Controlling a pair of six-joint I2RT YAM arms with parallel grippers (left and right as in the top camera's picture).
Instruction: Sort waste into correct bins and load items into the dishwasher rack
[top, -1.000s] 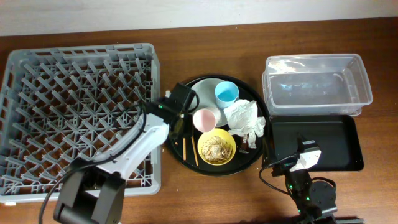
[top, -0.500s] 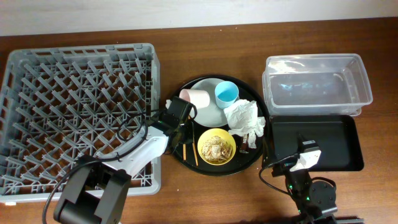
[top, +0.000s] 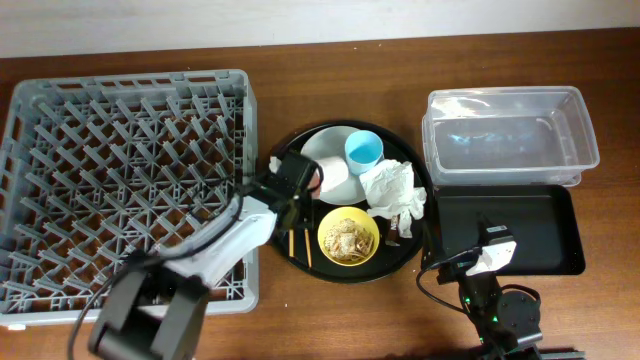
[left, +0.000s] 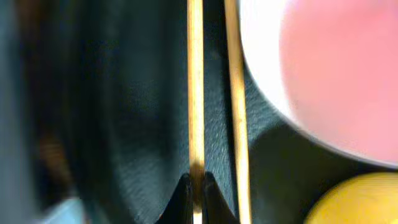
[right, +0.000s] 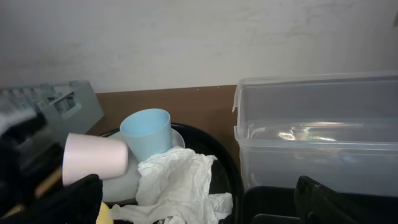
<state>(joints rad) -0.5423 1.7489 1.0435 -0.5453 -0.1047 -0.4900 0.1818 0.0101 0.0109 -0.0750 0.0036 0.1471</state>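
Note:
My left gripper (top: 296, 198) is over the left side of the round black tray and shut on one wooden chopstick (left: 195, 93); the second chopstick (left: 235, 106) lies beside it. Both show in the overhead view (top: 299, 243). The pink cup (top: 330, 182) lies on its side on the grey-white plate (top: 335, 150), next to the upright light blue cup (top: 364, 150). The yellow bowl (top: 348, 237) holds beige food scraps. The white napkin (top: 390, 187) and brown wrapper (top: 397, 228) lie on the tray's right. My right gripper (right: 199, 208) is open and empty, low by the black bin.
The grey dishwasher rack (top: 120, 180) fills the left side. The clear tub (top: 510, 135) stands at the back right, and the shallow black rectangular tray (top: 520, 235) is in front of it. The round black tray (top: 410, 255) holds everything else.
The pink cup went from upright to lying on its side on the plate. My left gripper moved back toward the chopsticks and shut on one. The right arm has not moved.

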